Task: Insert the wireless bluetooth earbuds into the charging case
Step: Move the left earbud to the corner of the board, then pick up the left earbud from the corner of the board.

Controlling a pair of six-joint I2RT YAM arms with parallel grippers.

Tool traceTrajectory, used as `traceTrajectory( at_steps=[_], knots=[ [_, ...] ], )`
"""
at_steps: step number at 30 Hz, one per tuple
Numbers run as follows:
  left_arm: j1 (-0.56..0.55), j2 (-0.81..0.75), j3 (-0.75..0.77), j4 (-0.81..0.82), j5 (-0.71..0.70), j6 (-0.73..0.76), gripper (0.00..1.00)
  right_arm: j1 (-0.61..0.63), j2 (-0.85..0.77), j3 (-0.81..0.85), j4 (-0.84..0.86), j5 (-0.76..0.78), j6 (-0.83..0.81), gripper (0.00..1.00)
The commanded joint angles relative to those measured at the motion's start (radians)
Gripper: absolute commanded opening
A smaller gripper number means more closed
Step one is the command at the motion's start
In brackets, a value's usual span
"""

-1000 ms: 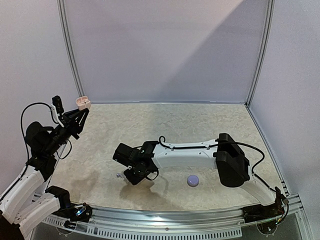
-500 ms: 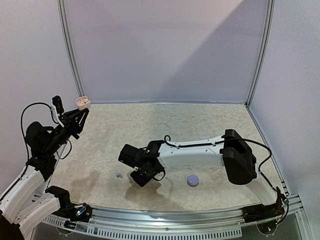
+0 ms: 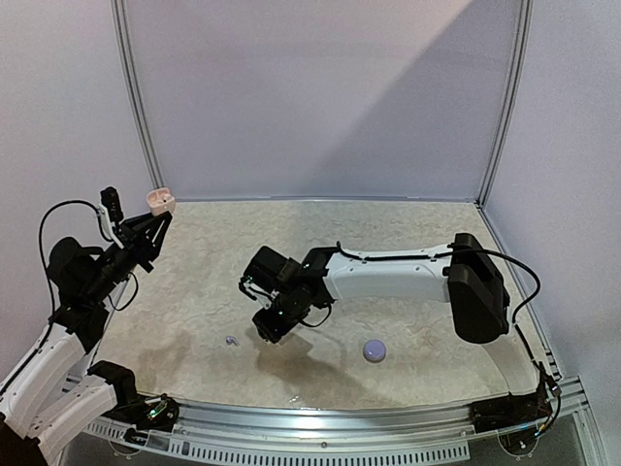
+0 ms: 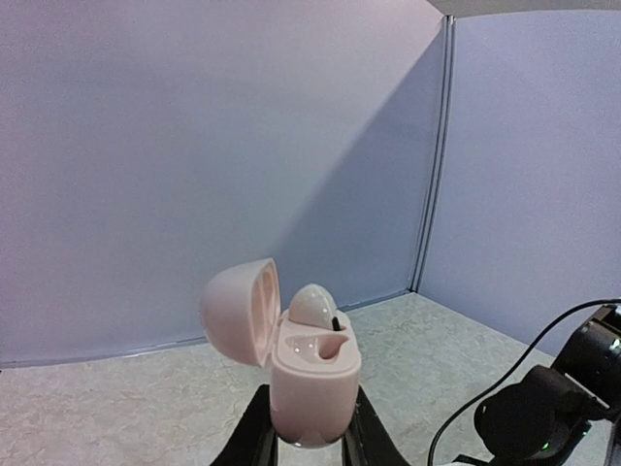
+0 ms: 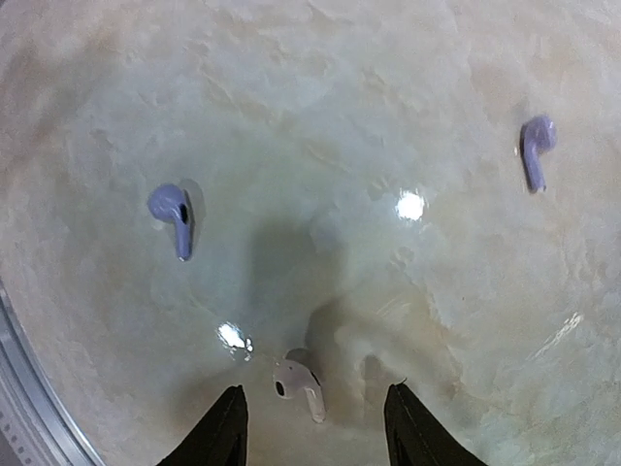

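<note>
My left gripper [image 3: 155, 216] is raised at the far left and shut on an open pale pink charging case [image 3: 160, 199]. In the left wrist view the case [image 4: 310, 388] stands upright between the fingers, lid hinged back to the left. One whitish earbud [image 4: 313, 306] sits in its rear socket; the front socket is bare. My right gripper [image 3: 270, 328] hangs open above the table's middle. In the right wrist view its open fingertips [image 5: 315, 393] frame a white earbud [image 5: 291, 379] lying on the table below. A small earbud [image 3: 231, 341] lies on the table left of that gripper.
Two lavender earbuds lie on the table in the right wrist view, one at the left [image 5: 175, 216] and one at the far right [image 5: 534, 146]. A closed round lavender case [image 3: 375, 350] lies near the front edge, right of my right gripper. Walls enclose the table.
My right gripper has lifted off the table and moved slightly back. My left arm and the case have not moved.
</note>
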Motion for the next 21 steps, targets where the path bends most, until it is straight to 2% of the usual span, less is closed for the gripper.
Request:
traceTrajectory(
  at_steps=[1, 12, 16, 21],
  knots=[
    [0.010, -0.010, 0.015, -0.027, -0.001, 0.011, 0.00, 0.009, 0.051, 0.106, -0.044, -0.017, -0.078, 0.49],
    [0.009, -0.018, 0.017, -0.046, -0.002, 0.013, 0.00, 0.009, 0.134, 0.155, -0.092, -0.028, -0.136, 0.40],
    [0.010, -0.017, 0.017, -0.049, -0.002, 0.012, 0.00, 0.013, 0.155, 0.153, -0.096, -0.030, -0.123, 0.40],
    [0.009, -0.014, 0.018, -0.050, -0.002, 0.013, 0.00, 0.022, 0.164, 0.154, -0.094, -0.010, -0.111, 0.33]
  ],
)
